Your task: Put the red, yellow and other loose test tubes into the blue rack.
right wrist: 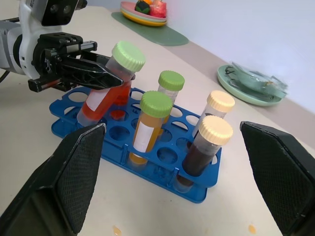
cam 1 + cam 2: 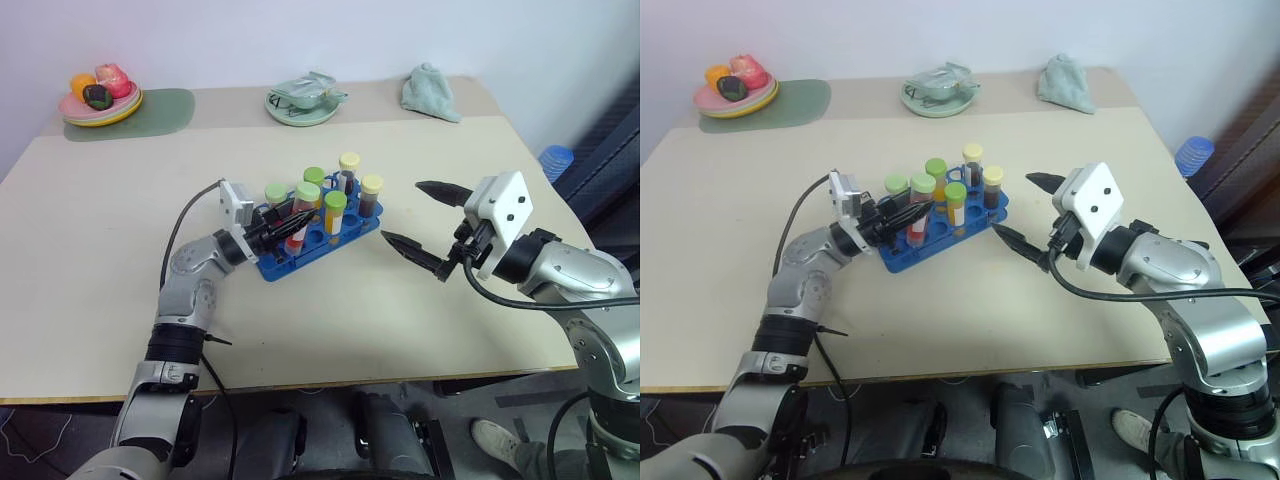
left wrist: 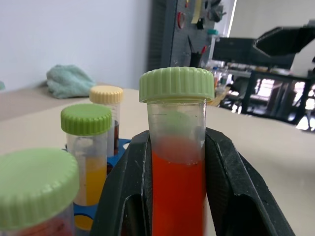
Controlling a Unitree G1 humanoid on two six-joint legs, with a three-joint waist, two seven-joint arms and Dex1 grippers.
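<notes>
Blue rack (image 1: 147,162): sits near the middle of the beige table (image 2: 330,330), long side running diagonally, several capped tubes standing in its holes.
Left gripper (image 1: 106,73): black fingers pinched tight on the red tube (image 1: 106,96), reaching in over the rack's near-left end.
Red tube: pale green cap, pinkish-red liquid, white label; tilted, its bottom down among the rack's holes at that end; whether it is seated in a hole, I cannot tell.
Yellow tube (image 1: 147,130): green cap, standing in the rack just beside the red one, toward the rack's middle.
Brown tube (image 1: 204,150): cream cap, dark liquid, standing at the rack's right end, nearest the right gripper.
Other tubes: a second cream-capped one (image 1: 216,108) and a green-capped one (image 1: 170,86) stand in the rack's far rows.
Right gripper (image 2: 432,222): fingers spread wide, holding nothing, hovering just off the rack's right end and pointing at it.
Behind the rack: a pale green dish (image 2: 300,105) and a crumpled green cloth (image 2: 430,90) at the table's far edge.
Far left of the rack: a plate of toy fruit (image 2: 100,95) on a green mat (image 2: 165,110).
</notes>
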